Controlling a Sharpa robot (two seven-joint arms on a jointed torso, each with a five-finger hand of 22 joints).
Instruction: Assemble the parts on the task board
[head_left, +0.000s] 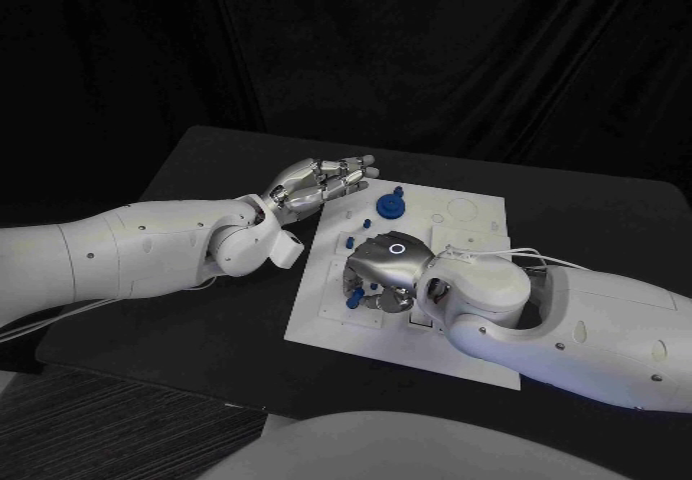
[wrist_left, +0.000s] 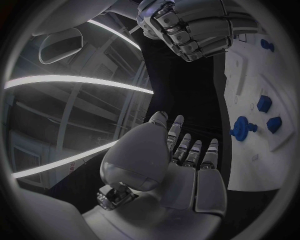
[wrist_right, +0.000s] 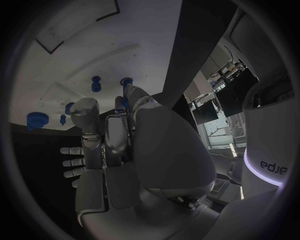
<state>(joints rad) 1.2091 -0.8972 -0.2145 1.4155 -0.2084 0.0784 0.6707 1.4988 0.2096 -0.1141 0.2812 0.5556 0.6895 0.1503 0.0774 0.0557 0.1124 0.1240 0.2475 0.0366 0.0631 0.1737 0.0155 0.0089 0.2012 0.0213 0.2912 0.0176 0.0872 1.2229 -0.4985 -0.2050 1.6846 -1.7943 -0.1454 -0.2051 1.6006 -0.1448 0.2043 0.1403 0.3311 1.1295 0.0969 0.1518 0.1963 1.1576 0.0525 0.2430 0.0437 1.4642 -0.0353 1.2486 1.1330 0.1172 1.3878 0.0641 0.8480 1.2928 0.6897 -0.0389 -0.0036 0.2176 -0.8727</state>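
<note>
The white task board (head_left: 469, 215) lies in the middle of the black table (head_left: 216, 160), with bare tabletop open to its left and far side. The left hand (head_left: 317, 183) hovers at the board's far left corner, fingers loosely extended and apart, grasping nothing. The right hand (head_left: 387, 265) is lowered over the board's near left part, fingers curled down around a small blue part (head_left: 355, 297); whether it actually grips it cannot be told. A larger round blue part (head_left: 389, 205) stands near the far edge, smaller ones (head_left: 351, 241) beside the right hand.
</note>
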